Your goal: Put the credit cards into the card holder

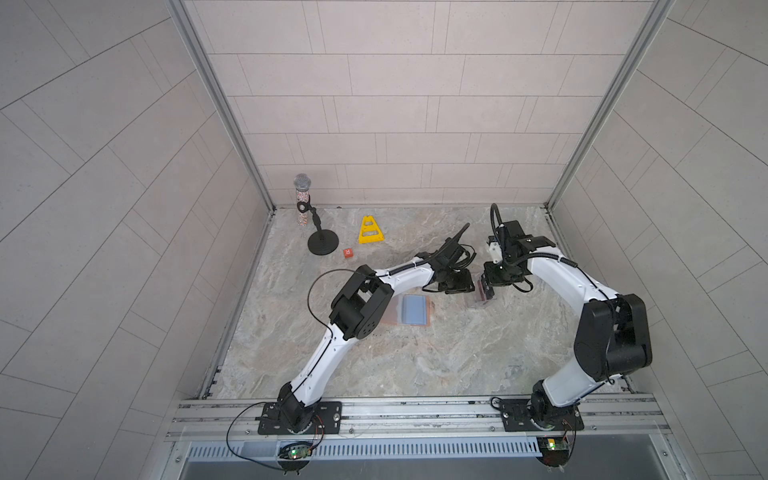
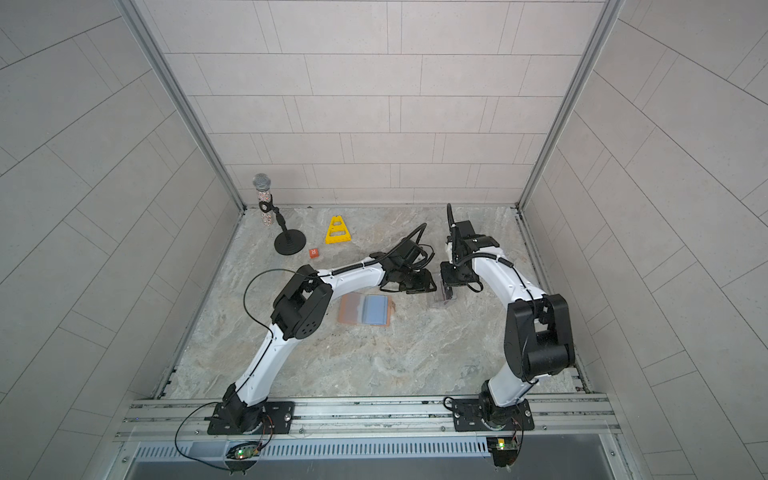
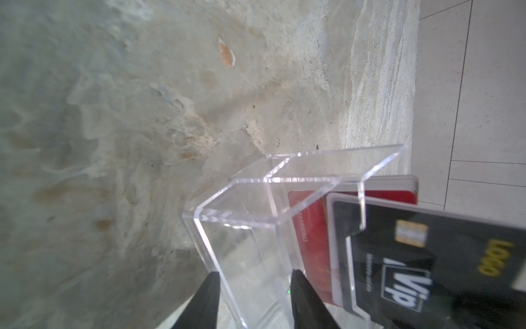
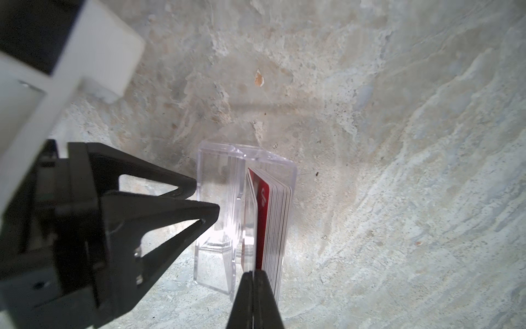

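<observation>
The card holder [image 1: 415, 311] [image 2: 368, 309] lies open and flat mid-table, blue-grey inside up, partly under my left elbow. To its right stands a clear plastic box [image 1: 478, 302] [image 3: 242, 199] [image 4: 216, 159] with a stack of red credit cards [image 3: 310, 228] [image 4: 280, 222] on edge in its right compartment. The black "VIP" credit card [image 3: 427, 256] leans out of the box at the front of the stack. My right gripper [image 4: 252, 275] [image 1: 488, 291] is shut on that card's edge. My left gripper [image 3: 254, 284] [image 4: 207, 196] clasps the box's empty left compartment.
A microphone on a black stand [image 1: 322, 245] stands at the back left, with a yellow triangle frame [image 1: 369, 230] and a small orange tag [image 1: 348, 252] near it. Tiled walls close in the marble table [image 1: 415, 365] on three sides.
</observation>
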